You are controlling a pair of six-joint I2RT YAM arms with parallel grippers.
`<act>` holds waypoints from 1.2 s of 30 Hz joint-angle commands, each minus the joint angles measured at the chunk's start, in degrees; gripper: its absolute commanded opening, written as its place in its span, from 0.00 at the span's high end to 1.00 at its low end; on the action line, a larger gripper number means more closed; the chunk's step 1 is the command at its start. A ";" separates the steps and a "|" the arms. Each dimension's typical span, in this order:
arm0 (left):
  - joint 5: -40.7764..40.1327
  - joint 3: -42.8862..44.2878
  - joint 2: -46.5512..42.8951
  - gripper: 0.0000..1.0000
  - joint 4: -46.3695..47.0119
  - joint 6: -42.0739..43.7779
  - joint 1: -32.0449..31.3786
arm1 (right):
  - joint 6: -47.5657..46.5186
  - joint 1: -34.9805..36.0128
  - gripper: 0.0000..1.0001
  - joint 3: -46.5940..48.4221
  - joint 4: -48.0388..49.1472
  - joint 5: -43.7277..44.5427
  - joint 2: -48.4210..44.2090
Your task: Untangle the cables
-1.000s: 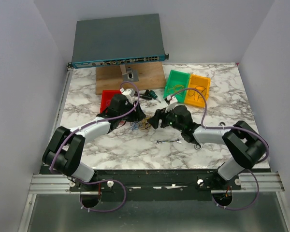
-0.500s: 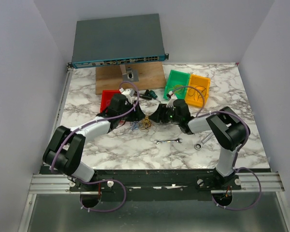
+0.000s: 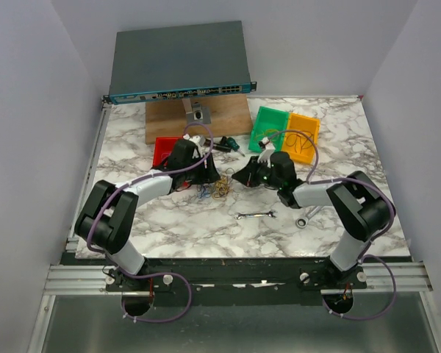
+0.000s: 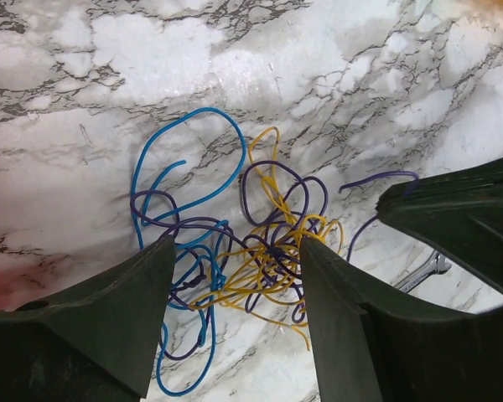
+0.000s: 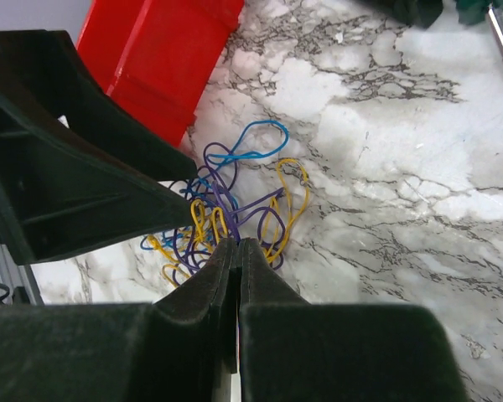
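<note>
The cables (image 3: 212, 191) lie on the marble as one tangle of thin blue, yellow and purple loops. In the left wrist view the cables (image 4: 203, 172) spread under my left gripper (image 4: 235, 248), which hovers open with its two fingers on either side of the knot. My left gripper (image 3: 205, 179) sits at the tangle's left edge. My right gripper (image 3: 239, 177) comes in from the right. In the right wrist view my right gripper (image 5: 237, 244) is shut, and a purple strand of the cables (image 5: 235, 180) runs straight into its tips.
A red bin (image 3: 161, 150) stands just behind the left gripper. Green (image 3: 268, 125) and orange (image 3: 303, 137) bins are at the back right. A silver wrench (image 3: 256, 215) lies in front of the tangle, another wrench (image 3: 309, 218) to its right. A screwdriver (image 3: 226, 144) and a wooden board (image 3: 198, 118) lie behind.
My right gripper has closed from wide open to shut at the right side of the tangle, on a purple strand. My left gripper has opened slightly and stayed over the knot.
</note>
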 commanded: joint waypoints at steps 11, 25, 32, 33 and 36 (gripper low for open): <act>-7.12 -3.03 -6.40 0.35 0.04 1.54 0.40 | -3.31 0.16 0.99 -9.03 4.35 10.87 -13.84; 2.68 7.69 9.05 0.66 -7.26 1.71 -0.55 | -4.17 0.11 0.99 -10.40 2.67 12.36 -19.72; 0.87 2.30 1.78 1.00 -0.78 1.45 -0.46 | -2.83 -0.05 0.99 -1.32 -27.24 40.64 -35.36; -0.30 1.16 -0.20 1.00 -0.01 1.45 -0.45 | -2.18 -0.17 0.99 0.35 -31.24 44.79 -37.65; -3.64 -2.50 -5.35 1.00 2.52 1.11 -0.37 | -0.63 -1.54 0.99 4.47 -43.57 55.51 -43.12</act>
